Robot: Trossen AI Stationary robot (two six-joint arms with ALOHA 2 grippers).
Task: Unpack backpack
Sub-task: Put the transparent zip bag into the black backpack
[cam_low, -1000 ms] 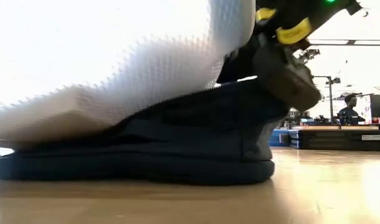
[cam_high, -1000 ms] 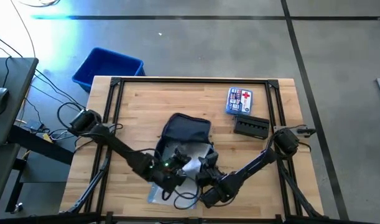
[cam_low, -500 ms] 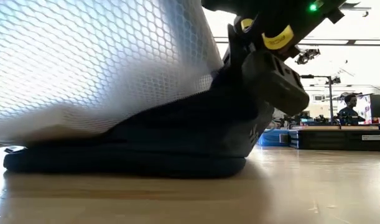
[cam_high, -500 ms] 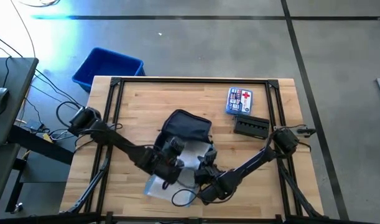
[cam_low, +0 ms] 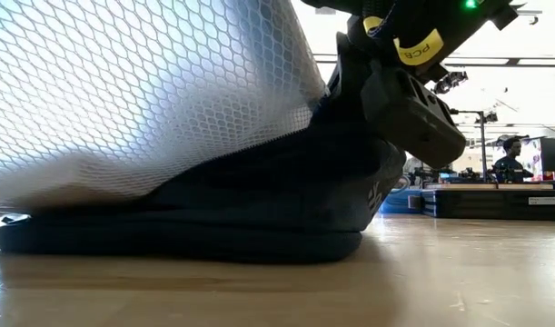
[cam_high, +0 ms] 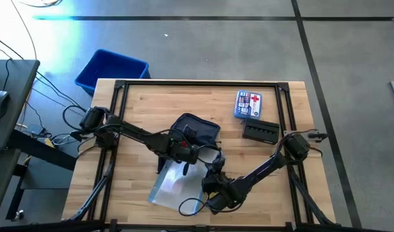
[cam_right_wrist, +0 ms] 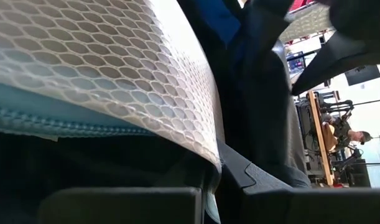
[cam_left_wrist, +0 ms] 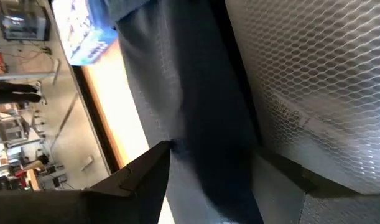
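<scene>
Two hands flank the backpack (cam_high: pixel 195 131): half-open left hand (cam_high: pixel 186 154) at its near mouth, farther back than the shut right hand (cam_high: pixel 213 182)

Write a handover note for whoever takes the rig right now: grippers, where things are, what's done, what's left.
Left gripper: jaws open, over the front of the backpack, holding nothing.
Right gripper: shut, low beside the backpack's near edge. Whether it pinches anything cannot be seen.
Backpack: mid-table, slumped.
Done: a white mesh pouch sticks out of the backpack's open mouth. A first-aid kit and a black case lie at the far right.
Left: the inside of the backpack is hidden, so check it and take out whatever remains.
</scene>
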